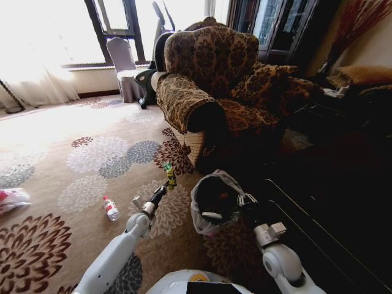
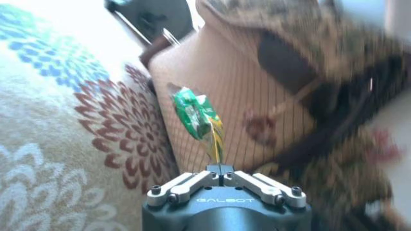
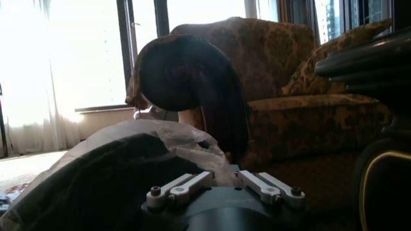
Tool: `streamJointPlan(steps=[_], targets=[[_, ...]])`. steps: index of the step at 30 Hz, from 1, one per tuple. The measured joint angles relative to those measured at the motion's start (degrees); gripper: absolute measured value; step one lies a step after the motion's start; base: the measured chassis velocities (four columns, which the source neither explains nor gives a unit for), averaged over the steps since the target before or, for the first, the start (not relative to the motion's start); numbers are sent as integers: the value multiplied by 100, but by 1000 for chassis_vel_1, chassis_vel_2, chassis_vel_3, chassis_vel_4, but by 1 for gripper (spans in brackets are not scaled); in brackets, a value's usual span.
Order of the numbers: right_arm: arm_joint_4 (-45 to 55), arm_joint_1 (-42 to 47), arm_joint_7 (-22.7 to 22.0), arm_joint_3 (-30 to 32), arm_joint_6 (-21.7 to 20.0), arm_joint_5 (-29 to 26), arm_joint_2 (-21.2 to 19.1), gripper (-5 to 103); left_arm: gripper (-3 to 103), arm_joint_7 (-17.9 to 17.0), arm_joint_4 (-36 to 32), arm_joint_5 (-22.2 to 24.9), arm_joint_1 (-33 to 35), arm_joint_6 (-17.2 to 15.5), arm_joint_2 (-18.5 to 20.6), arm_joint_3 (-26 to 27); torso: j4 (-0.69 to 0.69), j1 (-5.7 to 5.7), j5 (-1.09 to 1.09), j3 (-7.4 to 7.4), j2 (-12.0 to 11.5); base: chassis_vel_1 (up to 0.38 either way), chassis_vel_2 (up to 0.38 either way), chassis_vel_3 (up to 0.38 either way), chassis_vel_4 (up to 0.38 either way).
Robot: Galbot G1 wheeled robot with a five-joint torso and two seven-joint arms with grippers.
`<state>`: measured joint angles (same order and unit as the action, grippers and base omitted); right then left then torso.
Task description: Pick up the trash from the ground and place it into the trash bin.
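My left gripper (image 1: 164, 186) is shut on the lower edge of a green packet (image 1: 169, 174), held above the carpet just left of the trash bin (image 1: 205, 226). In the left wrist view the green packet (image 2: 194, 113) hangs from the closed fingertips of the left gripper (image 2: 220, 172), in front of the armchair's side. The bin is a black bucket lined with a crinkled whitish bag, with a flat white piece (image 1: 211, 215) inside. My right gripper (image 1: 246, 199) is at the bin's right rim. The right wrist view shows the right gripper (image 3: 222, 172) shut on the bag's edge (image 3: 186, 139). A clear bottle (image 1: 111, 209) and a white-and-red wrapper (image 1: 12, 199) lie on the carpet.
A brown patterned armchair (image 1: 208, 79) stands right behind the bin. A dark low table (image 1: 318, 220) fills the right side. A covered grey chair (image 1: 125, 67) is by the window. The flowered carpet (image 1: 86, 159) to the left is open floor.
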<state>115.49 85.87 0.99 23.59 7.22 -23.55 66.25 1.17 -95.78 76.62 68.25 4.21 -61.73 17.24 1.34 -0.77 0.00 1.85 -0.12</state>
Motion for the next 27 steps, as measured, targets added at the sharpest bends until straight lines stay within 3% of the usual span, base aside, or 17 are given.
streamJointPlan(steps=[3, 5, 8, 10, 14, 16, 18, 22, 27], targets=[[-556, -612, 4, -351, 7, -182, -20, 0, 0, -436, -1299, 853, 743, -176, -76, 699, 10, 0, 1, 0, 0, 0, 0, 0, 0], [-654, -716, 4, -421, 7, -231, -22, 0, 0, -527, -1514, 1002, 856, -213, -91, 800, 10, 0, 2, 0, 0, 0, 0, 0, 0], [-1238, -1372, 4, -845, 46, -536, -96, 0, 0, -1048, -2610, 1776, 1448, -423, -218, 1258, 5, 0, 0, 0, 0, 0, 0, 0, 0], [-1357, -1491, 3, -930, 63, -567, -115, 0, 0, -1140, -2813, 1871, 1555, -461, -245, 1312, 5, 0, 0, 0, 0, 0, 0, 0, 0], [-2238, -2466, 1, -1628, 204, -662, -72, 0, 0, -1911, -4292, 2424, 2277, -711, -442, 1381, 5, 0, 0, 0, 0, 0, 0, 0, 0], [-2365, -2593, 1, -1749, 233, -669, -39, 0, 0, -1990, -4446, 2462, 2347, -731, -470, 1344, 4, 0, 0, 0, 0, 0, 0, 0, 0], [-2792, -2990, 10, -2155, 297, -672, 91, 0, 0, -2313, -4846, 2644, 2571, -826, -594, 1100, 6, 0, 4, 0, 0, 0, 0, 0, 0], [-3280, -3529, 6, -2575, 380, -679, 272, 0, 0, -2519, -4883, 2642, 2823, -897, -764, 667, 5, 0, 0, 1, 0, 0, 0, 0, 0], [-3646, -4073, 7, -2965, 433, -730, 389, 0, 0, -2559, -4848, 2553, 2932, -997, -901, 317, 6, 0, 0, 1, 0, 0, 0, 0, 0]])
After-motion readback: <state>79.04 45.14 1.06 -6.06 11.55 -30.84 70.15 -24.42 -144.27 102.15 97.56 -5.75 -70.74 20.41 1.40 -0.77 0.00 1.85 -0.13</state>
